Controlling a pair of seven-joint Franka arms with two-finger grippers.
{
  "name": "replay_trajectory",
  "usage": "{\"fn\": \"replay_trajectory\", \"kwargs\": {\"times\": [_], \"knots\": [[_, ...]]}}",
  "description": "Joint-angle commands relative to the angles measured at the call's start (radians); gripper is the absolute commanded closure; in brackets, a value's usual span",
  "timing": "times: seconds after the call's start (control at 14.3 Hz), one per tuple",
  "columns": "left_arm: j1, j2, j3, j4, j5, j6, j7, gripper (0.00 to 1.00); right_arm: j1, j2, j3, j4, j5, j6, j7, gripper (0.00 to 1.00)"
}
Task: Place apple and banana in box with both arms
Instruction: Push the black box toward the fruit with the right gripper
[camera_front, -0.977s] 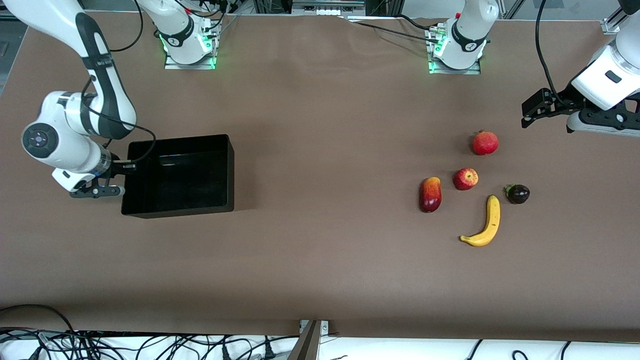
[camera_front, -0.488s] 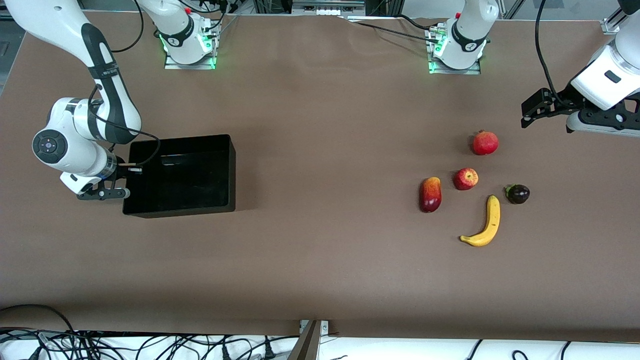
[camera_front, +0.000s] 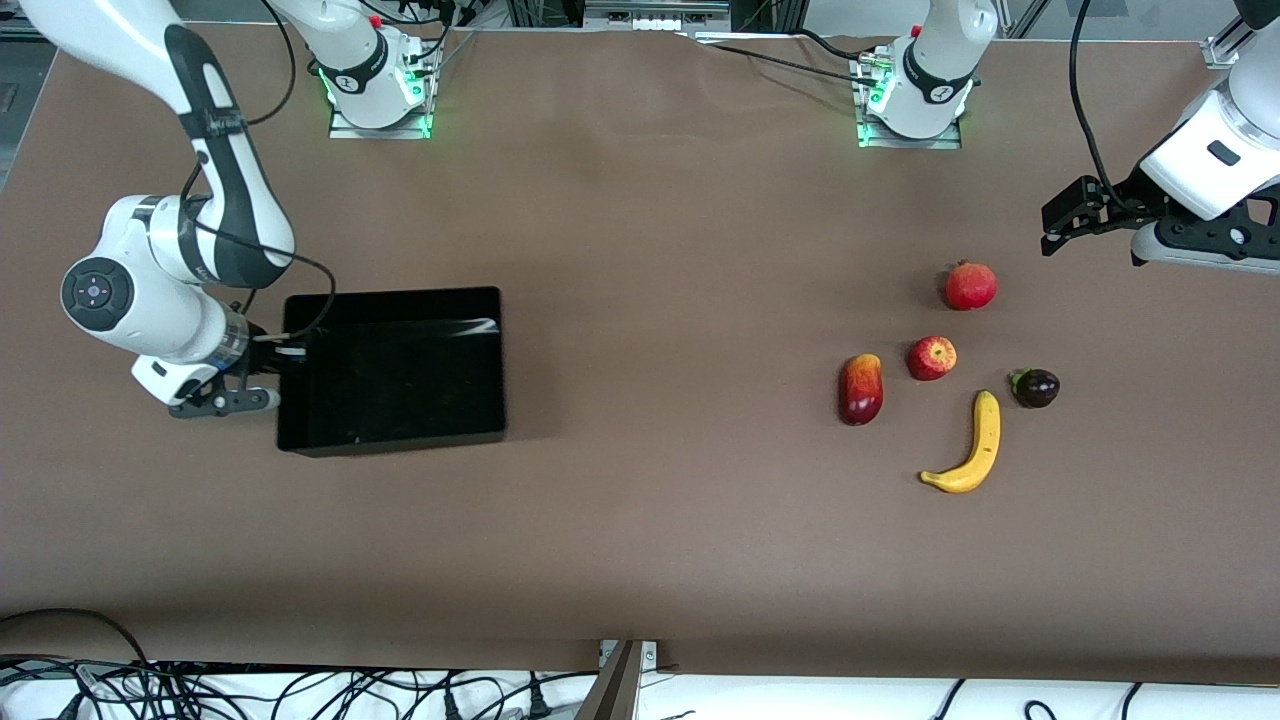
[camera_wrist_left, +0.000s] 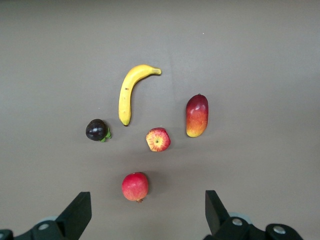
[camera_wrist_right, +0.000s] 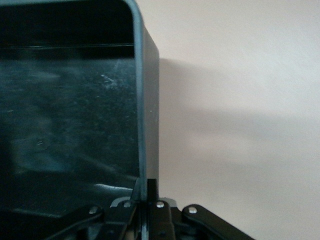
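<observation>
The black box (camera_front: 392, 294) stands at the right arm's end of the table, open and empty. My right gripper (camera_front: 284, 352) is shut on the box's end wall, seen up close in the right wrist view (camera_wrist_right: 140, 100), where the gripper (camera_wrist_right: 146, 187) pinches the rim. The apple (camera_front: 931, 357) and the banana (camera_front: 972, 447) lie on the table toward the left arm's end. My left gripper (camera_front: 1065, 215) hangs open and empty in the air near that end. Its wrist view shows the gripper (camera_wrist_left: 146, 210), the apple (camera_wrist_left: 158, 139) and the banana (camera_wrist_left: 129, 92).
A larger all-red round fruit (camera_front: 970, 286) lies farther from the camera than the apple. A red-orange mango (camera_front: 860, 389) lies beside the apple, and a dark purple fruit (camera_front: 1036, 387) beside the banana. Brown table stretches between the box and the fruit.
My right gripper has slid the box along the table toward the left arm's end and slightly nearer the camera. The left arm and the fruit have not moved.
</observation>
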Motion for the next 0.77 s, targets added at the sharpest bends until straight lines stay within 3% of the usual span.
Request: {"fn": "replay_trajectory", "kwargs": {"times": [0.0, 0.21, 0.42, 0.7], "knots": [[0.005, 0.003, -0.008, 0.017, 0.008, -0.017, 0.008, 0.0, 0.083, 0.02, 0.016, 0.172, 0.074, -0.163, 0.063, 1.0], [0.004, 0.003, -0.008, 0.017, 0.035, -0.015, 0.011, 0.0, 0.205, 0.061, 0.017, 0.252, 0.083, -0.225, 0.215, 1.0], [-0.002, 0.003, -0.011, 0.017, 0.061, -0.017, 0.015, 0.0, 0.347, 0.105, 0.017, 0.258, 0.186, -0.211, 0.343, 1.0], [-0.007, 0.049, -0.009, 0.014, 0.06, -0.106, 0.015, 0.0, 0.476, 0.21, 0.017, 0.341, 0.19, -0.149, 0.49, 1.0]]}}
